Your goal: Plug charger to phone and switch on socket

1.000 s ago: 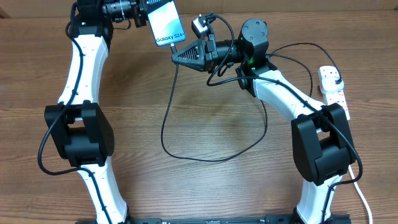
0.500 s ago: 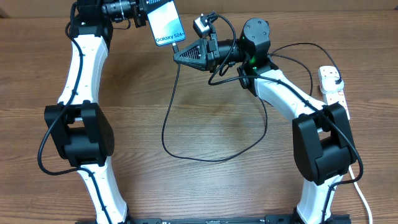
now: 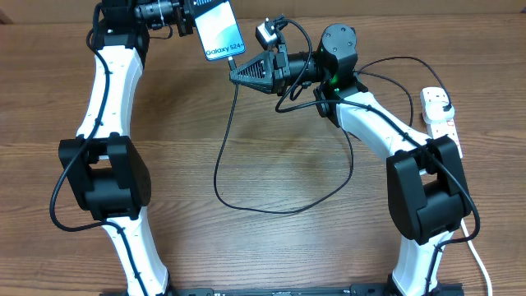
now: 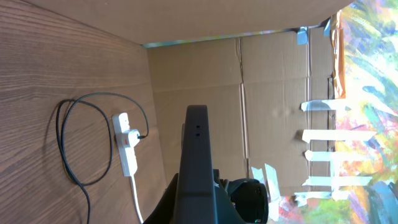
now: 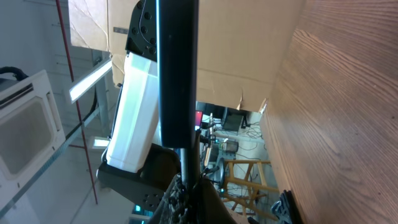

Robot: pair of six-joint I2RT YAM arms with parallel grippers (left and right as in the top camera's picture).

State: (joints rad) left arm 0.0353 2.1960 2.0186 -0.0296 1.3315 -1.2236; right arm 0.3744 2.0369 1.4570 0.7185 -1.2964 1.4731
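Overhead, the left claw (image 3: 187, 20) pinches the phone (image 3: 220, 33), its screen visible. The right claw (image 3: 233, 74) pinches the charger (image 3: 279, 212) tip just below it — the right wrist view gives only the phone's dark edge. Since a second ago, the right claw has barely moved.

From above, I see my left gripper (image 3: 194, 20) clamped on the upper end of the phone (image 3: 220, 34) near the far edge of the table (image 3: 288, 148), with the cyan screen facing the camera. My right gripper (image 3: 235, 74) is pinched closed on the charger (image 3: 271, 210) just beside the phone's lower corner. From there the black cable drops, loops wide across the wood and runs back up under my right arm, while the socket (image 3: 440, 117) lies well apart at the right edge.
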